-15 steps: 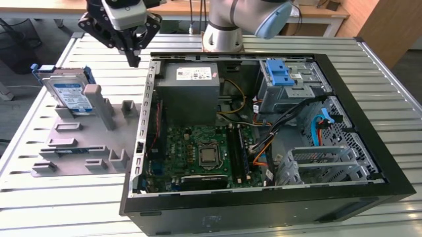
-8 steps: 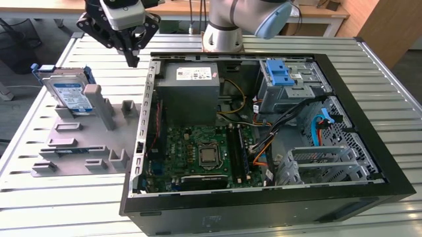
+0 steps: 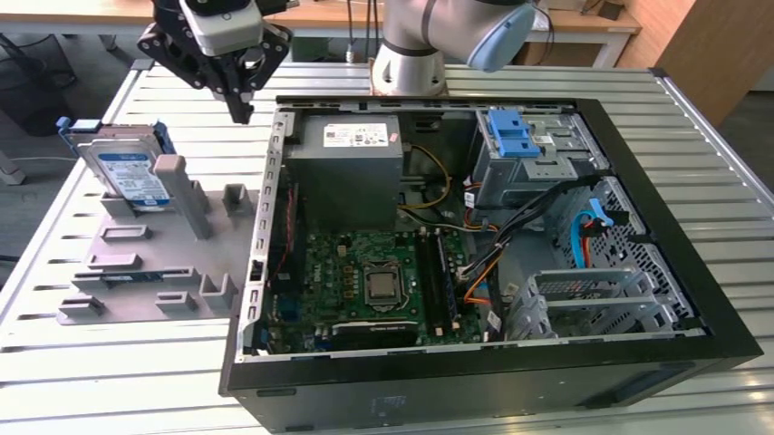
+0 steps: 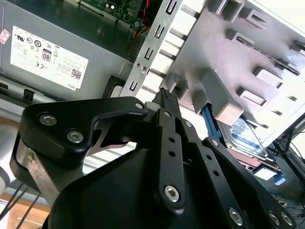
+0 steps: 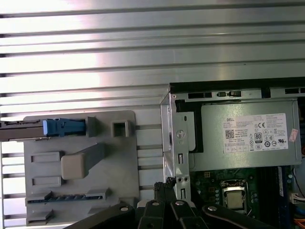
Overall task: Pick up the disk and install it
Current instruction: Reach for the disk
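Empty pincer, fingertips together and downward, high on the bent arm.

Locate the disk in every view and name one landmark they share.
Exterior view: the disk stands upright in the grey fixture, at the exterior view's left of the computer case.
Second wrist view: the disk shows its label behind the fixture's tall post.
First wrist view: the disk is edge-on, blue carrier showing, in the fixture's slot.
Shared landmark: the power supply with its white sticker.
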Motion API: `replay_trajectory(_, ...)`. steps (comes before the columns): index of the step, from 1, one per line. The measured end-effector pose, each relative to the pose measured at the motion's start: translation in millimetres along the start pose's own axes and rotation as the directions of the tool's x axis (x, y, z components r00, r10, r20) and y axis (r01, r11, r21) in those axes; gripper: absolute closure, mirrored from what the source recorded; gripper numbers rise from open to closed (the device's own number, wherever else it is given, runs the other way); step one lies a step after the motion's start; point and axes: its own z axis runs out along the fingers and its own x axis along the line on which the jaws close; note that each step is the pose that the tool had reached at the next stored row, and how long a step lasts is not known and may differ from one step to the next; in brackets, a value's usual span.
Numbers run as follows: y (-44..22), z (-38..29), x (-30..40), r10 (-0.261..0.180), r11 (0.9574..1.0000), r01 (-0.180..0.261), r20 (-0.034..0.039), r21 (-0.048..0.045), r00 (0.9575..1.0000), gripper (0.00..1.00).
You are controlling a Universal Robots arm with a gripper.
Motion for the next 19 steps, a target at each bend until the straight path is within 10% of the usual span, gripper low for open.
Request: replay_trajectory(19,-0.5,0.6,5.6,0.0,1.0,0.0,0.0,-0.0001,1.0,0.89)
